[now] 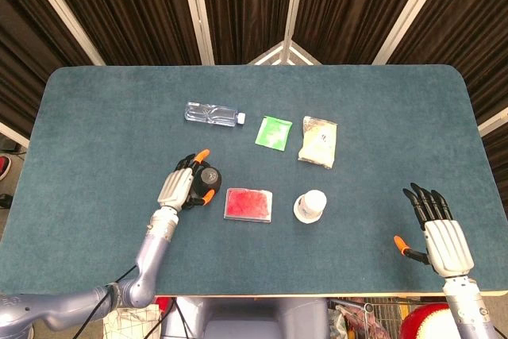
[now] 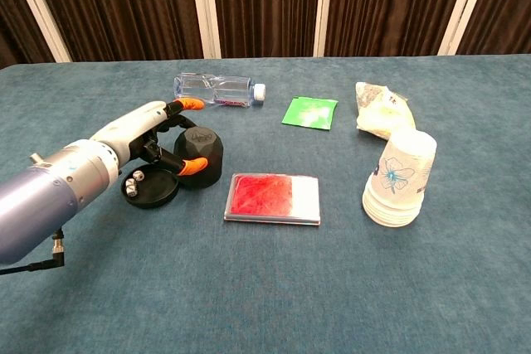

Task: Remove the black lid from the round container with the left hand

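Note:
The black domed lid (image 2: 202,155) is off its round container. My left hand (image 2: 148,134) grips the lid between its orange fingertips, just right of the base. The shallow black container base (image 2: 151,190) lies open on the table with small pale pieces inside. In the head view the left hand (image 1: 179,189) covers most of the base, and the lid (image 1: 209,176) shows at its fingertips. My right hand (image 1: 440,239) hovers near the table's front right edge, fingers spread and holding nothing; the chest view does not show it.
A flat box with red contents (image 2: 273,198) lies right beside the lid. A stack of paper cups (image 2: 400,178) stands further right. A water bottle (image 2: 214,89), a green packet (image 2: 310,112) and a pale bag (image 2: 377,111) lie behind.

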`<state>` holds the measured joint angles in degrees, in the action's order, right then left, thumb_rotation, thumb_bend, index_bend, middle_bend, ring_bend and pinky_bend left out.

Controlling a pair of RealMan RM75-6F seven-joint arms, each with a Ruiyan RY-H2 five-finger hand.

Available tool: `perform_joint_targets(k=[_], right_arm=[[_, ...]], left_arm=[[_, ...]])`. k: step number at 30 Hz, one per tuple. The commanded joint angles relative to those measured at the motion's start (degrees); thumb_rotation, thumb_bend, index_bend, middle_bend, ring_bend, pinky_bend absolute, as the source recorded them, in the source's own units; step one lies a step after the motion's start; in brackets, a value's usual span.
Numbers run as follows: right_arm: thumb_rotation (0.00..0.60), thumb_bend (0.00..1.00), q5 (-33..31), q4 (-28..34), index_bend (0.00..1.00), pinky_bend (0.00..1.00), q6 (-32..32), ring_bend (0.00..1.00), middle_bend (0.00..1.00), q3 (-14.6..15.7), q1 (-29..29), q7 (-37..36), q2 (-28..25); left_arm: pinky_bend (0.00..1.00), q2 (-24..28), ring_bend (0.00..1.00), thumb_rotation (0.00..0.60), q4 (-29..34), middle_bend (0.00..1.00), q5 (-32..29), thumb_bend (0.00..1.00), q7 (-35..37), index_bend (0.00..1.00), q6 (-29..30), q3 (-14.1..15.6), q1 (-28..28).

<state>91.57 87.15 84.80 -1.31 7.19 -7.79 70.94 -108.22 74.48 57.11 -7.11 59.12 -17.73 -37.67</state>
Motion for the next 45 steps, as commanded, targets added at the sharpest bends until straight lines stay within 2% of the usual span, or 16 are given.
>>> perform_joint_targets(k=[1, 7, 17, 28, 35, 40, 45], right_arm=[[0.600, 0.29, 0.1, 0.1, 0.07, 0.01, 0.0, 0.07, 0.02, 0.1, 0.0, 0.0, 0.0], [0.600, 0.29, 0.4, 0.2, 0.07, 0.01, 0.1, 0.07, 0.02, 0.2, 0.0, -0.3, -0.1], [0.600, 0.29, 0.7, 0.3, 0.07, 0.01, 0.5, 0.07, 0.02, 0.5, -0.3, -0.3, -0.1], [0.600, 0.29, 0.3, 0.2, 0.07, 0.01, 0.0, 0.07, 0.02, 0.2, 0.0, -0.2, -0.1], [0.600, 0.29, 0.0, 0.1, 0.07, 0.01, -0.5, 0.07, 0.02, 0.1, 0.3, -0.5, -0.1], [0.600, 0.29, -0.2, -0.1, 0.07, 0.01, -0.6, 0.07, 0.02, -0.1, 0.4, -0.6, 0.0], [0.600, 0.29, 0.1, 0.4, 0.07, 0.01, -0.4, 0.07, 0.02, 0.2, 0.2, -0.4, -0.4]], left_arm=[[0.00, -1.1, 0.00, 0.600, -1.6, 0.36, 0.6, 0.60, 0.7, 0.09, -0.3, 0.2, -0.4], [0.00, 0.1, 0.00, 0.600, -0.4, 0.23, 0.9, 0.55, 0.7, 0.09, -1.4, 0.9, -0.3], [0.00, 1.3, 0.00, 0.600, 1.7, 0.15, 2.0, 0.51, 1.1, 0.09, -1.3, 1.1, -0.3], [0.00, -0.4, 0.00, 0.600, -0.4, 0.16, 3.0, 0.51, 3.2, 0.10, -1.5, 0.4, -1.2], [0.00, -1.1, 0.00, 0.600, -1.2, 0.26, 3.8, 0.55, 3.8, 0.12, -0.3, 0.4, -1.0], [0.00, -0.6, 0.00, 0.600, -0.7, 0.19, 2.5, 0.50, 1.3, 0.12, -0.8, 1.0, -0.9], [0.00, 0.9, 0.00, 0.600, 1.8, 0.18, 1.1, 0.48, -1.3, 0.12, -0.3, 0.8, -0.6]])
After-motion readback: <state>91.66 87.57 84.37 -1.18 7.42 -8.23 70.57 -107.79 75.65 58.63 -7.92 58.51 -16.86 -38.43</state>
